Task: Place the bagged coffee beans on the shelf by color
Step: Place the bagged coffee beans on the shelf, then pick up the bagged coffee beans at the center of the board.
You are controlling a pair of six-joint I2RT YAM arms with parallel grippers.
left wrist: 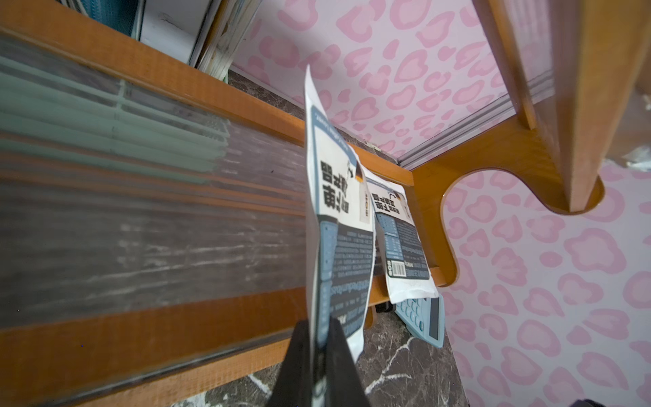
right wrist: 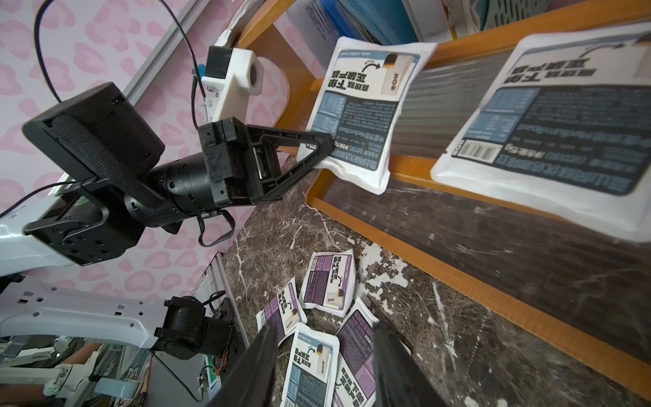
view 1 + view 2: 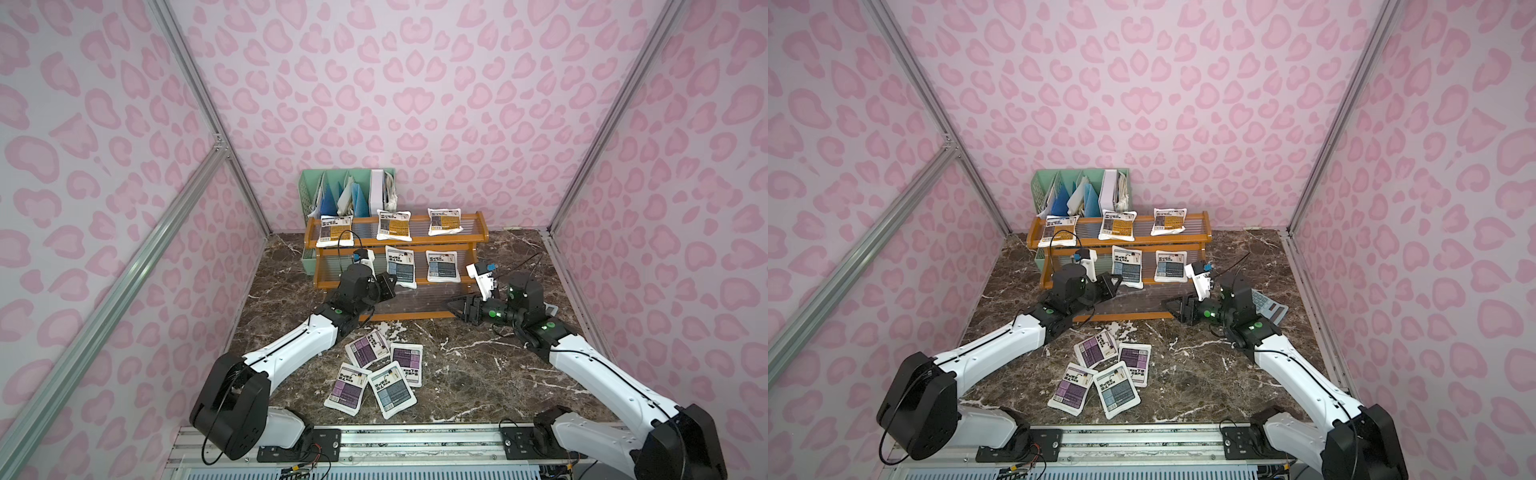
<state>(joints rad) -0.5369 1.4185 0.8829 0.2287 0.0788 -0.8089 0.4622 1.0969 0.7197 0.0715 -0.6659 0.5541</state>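
Left claw (image 1: 318, 340) tight on blue-grey pouch (image 1: 350, 246)

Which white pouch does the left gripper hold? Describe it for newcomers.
Find the orange-brown wooden stepped shelf. At its middle tier are two white blue-grey-labelled pouches. It is the central pouch, alone pinched at a corner by the left gripper.

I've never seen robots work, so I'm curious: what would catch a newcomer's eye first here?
The left gripper pinches a blue-grey pouch by its edge at the middle tier of the wooden shelf. Three orange pouches line the top tier, and four loose pouches lie heaped on the marble table in front, all within pink-blotched walls.
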